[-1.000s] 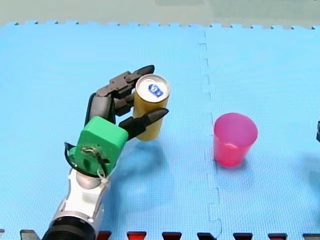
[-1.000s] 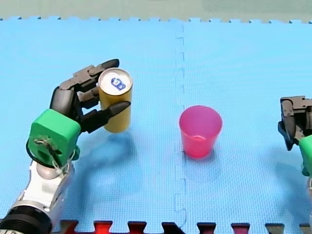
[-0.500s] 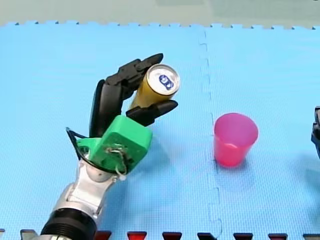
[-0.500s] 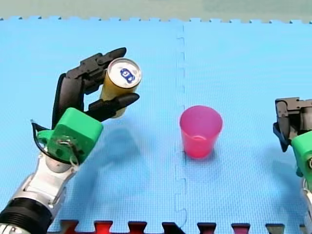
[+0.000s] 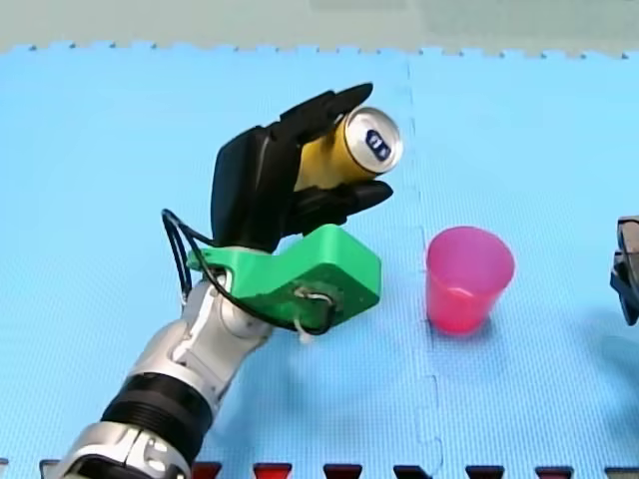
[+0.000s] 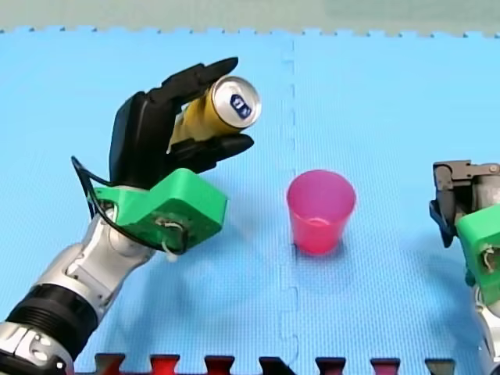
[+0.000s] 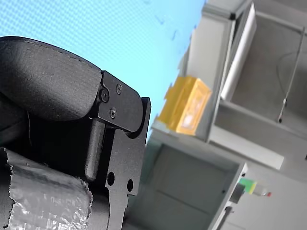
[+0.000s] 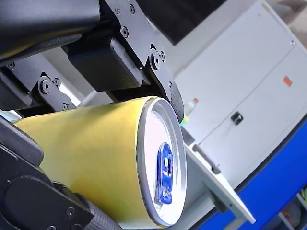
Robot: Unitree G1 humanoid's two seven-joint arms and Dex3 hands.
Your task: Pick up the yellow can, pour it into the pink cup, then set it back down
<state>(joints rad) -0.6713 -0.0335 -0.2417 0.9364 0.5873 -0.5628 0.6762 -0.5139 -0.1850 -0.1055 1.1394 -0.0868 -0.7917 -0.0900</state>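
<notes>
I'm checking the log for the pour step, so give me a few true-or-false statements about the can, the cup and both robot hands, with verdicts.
1. The left robot hand grips the yellow can, lifted off the blue mat. True.
2. The yellow can is upright. False: it is tilted well over, with its top turned toward the pink cup's side.
3. The pink cup lies on its side. False: it stands upright on the mat, mouth up.
4. The right robot hand is at the mat's right edge, apart from the cup. True.
</notes>
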